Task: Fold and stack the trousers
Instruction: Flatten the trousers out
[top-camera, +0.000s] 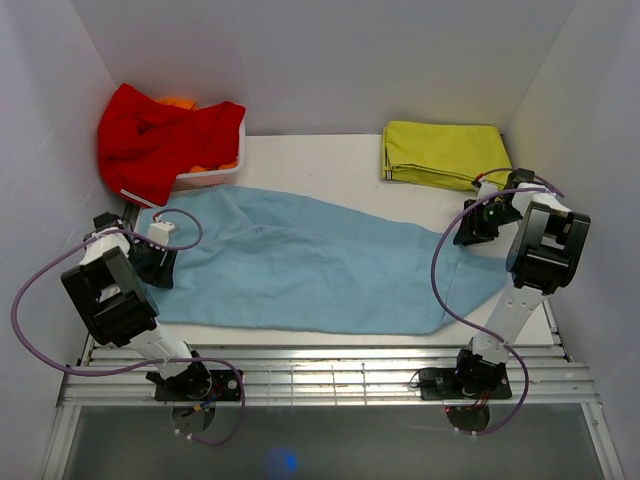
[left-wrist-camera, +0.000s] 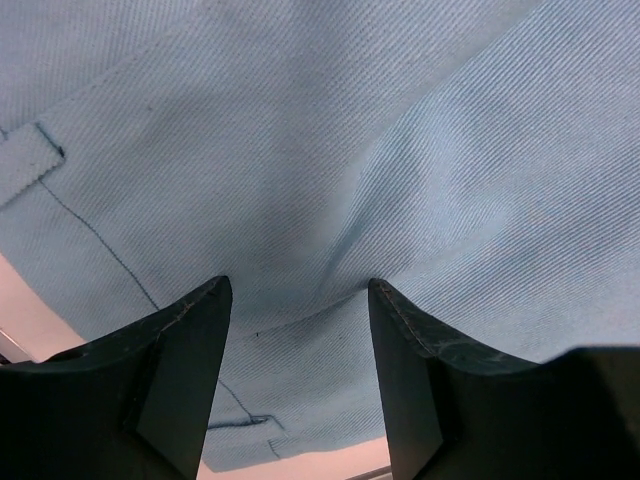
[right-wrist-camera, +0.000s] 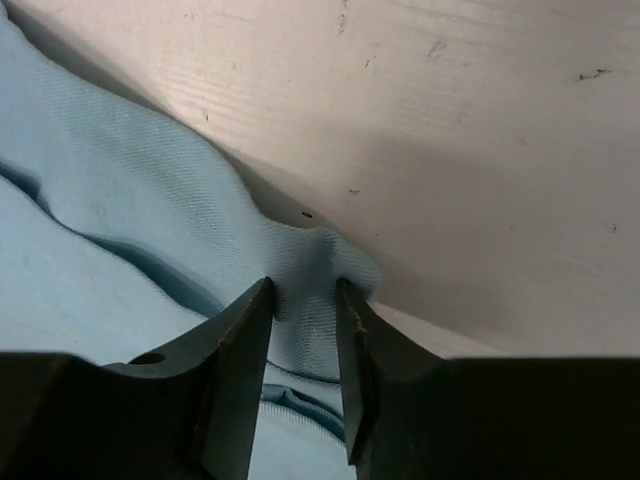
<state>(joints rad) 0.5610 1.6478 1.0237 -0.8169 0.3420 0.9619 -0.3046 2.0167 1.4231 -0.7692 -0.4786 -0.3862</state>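
Observation:
The light sky-blue trousers (top-camera: 300, 265) lie spread flat across the table, running from the left side to the right front. My left gripper (top-camera: 160, 265) is at their left end; in the left wrist view it (left-wrist-camera: 298, 285) is open, its fingers wide apart just over the cloth (left-wrist-camera: 330, 130), with a small ridge and a seam between them. My right gripper (top-camera: 468, 232) is at the upper right edge of the trousers; in the right wrist view it (right-wrist-camera: 305, 285) is closing on a bunched fold of the blue cloth (right-wrist-camera: 110, 200) beside the bare table.
A bright red garment (top-camera: 160, 135) hangs over a white basket (top-camera: 215, 178) at the back left. A folded yellow-green cloth (top-camera: 440, 150) lies at the back right. White walls close in three sides. A slatted metal rail (top-camera: 320, 365) runs along the near edge.

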